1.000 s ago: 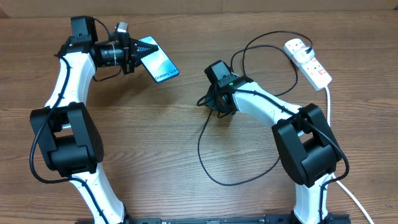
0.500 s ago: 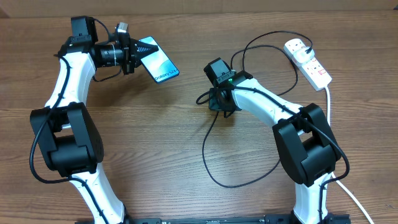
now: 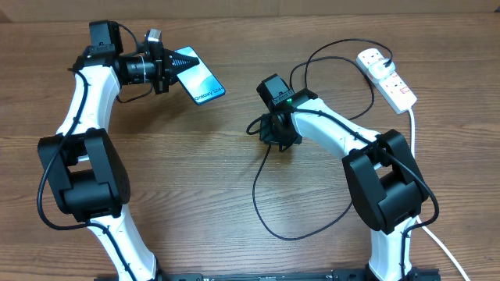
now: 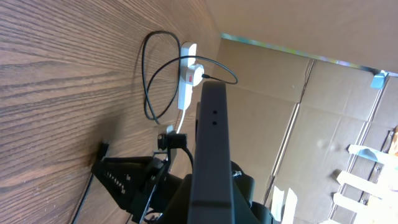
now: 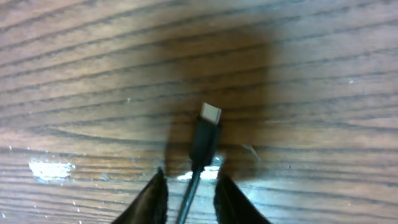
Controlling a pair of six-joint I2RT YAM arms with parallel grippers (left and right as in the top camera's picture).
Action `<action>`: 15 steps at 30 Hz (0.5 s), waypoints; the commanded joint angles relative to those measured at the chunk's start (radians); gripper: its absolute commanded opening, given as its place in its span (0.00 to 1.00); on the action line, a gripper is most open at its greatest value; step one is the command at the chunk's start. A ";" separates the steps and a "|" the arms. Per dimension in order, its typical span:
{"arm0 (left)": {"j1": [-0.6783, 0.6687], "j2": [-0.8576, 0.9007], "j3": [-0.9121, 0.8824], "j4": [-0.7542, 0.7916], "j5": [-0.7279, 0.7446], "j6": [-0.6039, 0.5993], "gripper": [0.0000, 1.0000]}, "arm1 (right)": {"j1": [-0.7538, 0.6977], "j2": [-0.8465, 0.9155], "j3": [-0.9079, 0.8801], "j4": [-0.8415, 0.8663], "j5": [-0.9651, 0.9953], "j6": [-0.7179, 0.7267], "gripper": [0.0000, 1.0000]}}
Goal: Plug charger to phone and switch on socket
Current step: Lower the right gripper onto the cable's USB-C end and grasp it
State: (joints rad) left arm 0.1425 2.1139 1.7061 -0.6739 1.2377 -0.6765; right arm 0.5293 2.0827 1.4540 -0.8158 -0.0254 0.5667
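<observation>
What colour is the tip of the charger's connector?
Silvery white, on a black charger; clearest in the right wrist view.

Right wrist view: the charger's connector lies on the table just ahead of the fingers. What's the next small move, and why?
Probably close the right hand on the charger just behind its connector: its fingers straddle the cable without pinching it, and the left hand holds the phone.

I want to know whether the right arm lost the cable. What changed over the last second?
The right gripper shifted slightly to its right, and the loop of the charger on the table swung with it. Its jaws now stand slightly apart either side of the cable; the earlier views don't show its grip. Unchanged: the left gripper shut on the phone, and the socket.
</observation>
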 commanded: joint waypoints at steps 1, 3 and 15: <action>-0.006 -0.006 0.018 0.000 0.045 0.023 0.04 | -0.018 0.008 0.018 -0.002 0.005 0.098 0.29; -0.006 -0.006 0.018 0.000 0.045 0.023 0.04 | -0.022 0.008 0.018 0.000 0.005 0.127 0.29; -0.006 -0.006 0.018 -0.003 0.045 0.024 0.04 | -0.020 0.058 0.006 0.059 -0.014 0.140 0.27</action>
State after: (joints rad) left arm 0.1425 2.1139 1.7061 -0.6773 1.2381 -0.6765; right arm 0.5106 2.0975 1.4548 -0.7589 -0.0261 0.6933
